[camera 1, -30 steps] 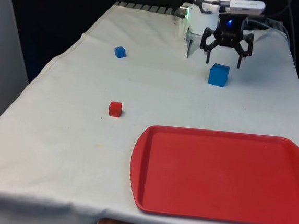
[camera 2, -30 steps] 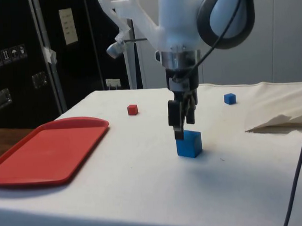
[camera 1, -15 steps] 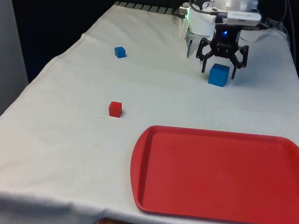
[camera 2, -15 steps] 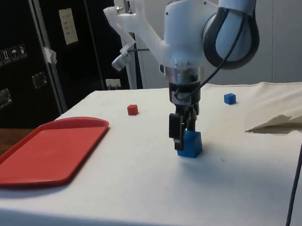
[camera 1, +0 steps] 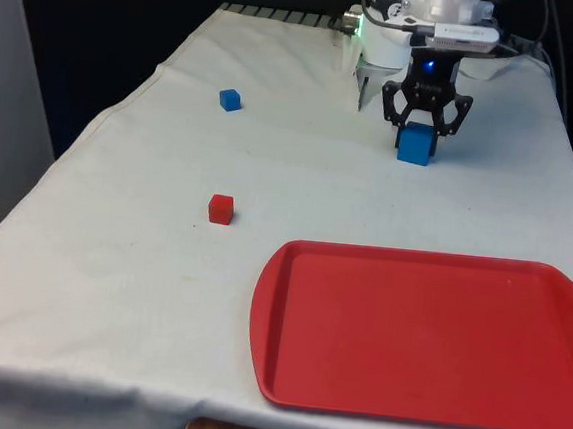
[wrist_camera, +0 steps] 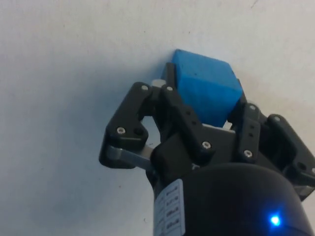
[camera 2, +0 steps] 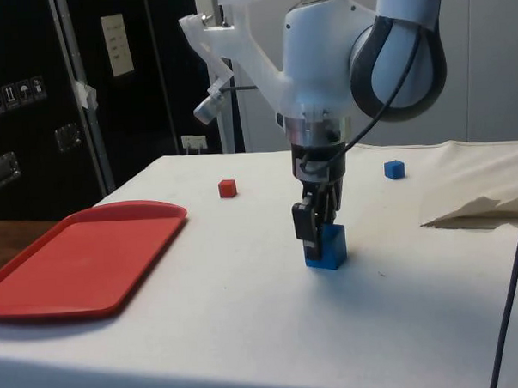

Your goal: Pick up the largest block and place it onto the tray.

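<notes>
Open cloth lies on all sides of the large blue block (camera 1: 415, 145), which the gripper (camera 1: 421, 132) straddles from above, fingers against its two sides. The stretch of table (camera 1: 139, 292) between that block and the red tray (camera 1: 436, 338) is bare; tray's floor holds nothing. Small red block (camera 1: 221, 209) and small blue block (camera 1: 230, 99) sit well apart toward the front view's left, off that stretch.

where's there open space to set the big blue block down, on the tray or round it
The red tray is bare across its whole floor. The cloth between the small red block and the small blue block lies open, as does the strip from the tray's far rim to the large blue block. It is crowded only there, where the gripper closes round that block.
</notes>
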Available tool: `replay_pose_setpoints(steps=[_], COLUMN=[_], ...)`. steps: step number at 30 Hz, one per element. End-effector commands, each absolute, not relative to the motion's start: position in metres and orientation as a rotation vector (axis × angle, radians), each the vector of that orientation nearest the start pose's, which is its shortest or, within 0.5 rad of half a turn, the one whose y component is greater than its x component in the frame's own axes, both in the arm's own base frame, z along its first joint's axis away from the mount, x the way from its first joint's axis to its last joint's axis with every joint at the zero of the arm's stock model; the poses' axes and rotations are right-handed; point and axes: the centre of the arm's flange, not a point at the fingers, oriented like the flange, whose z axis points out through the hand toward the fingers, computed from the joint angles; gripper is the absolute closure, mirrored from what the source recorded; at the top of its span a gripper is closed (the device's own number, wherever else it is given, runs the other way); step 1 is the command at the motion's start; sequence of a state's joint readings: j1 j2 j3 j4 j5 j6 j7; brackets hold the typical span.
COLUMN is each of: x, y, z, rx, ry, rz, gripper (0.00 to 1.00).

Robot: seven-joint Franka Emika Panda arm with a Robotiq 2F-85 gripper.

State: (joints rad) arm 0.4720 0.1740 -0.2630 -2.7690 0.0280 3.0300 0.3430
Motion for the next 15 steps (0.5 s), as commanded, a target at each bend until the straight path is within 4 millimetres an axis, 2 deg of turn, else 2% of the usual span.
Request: replay_pose_setpoints(steps=[1, 9, 15], x=[0.384, 0.384, 0.404], y=[0.072, 0.072, 0.071], z=[0.171, 0.172, 0.190], rx=[-3.142, -3.142, -3.130], ry=[0.255, 0.255, 0.258], rz=[-0.177, -0.177, -0.205], gripper=[1.00, 1.00, 1.00])
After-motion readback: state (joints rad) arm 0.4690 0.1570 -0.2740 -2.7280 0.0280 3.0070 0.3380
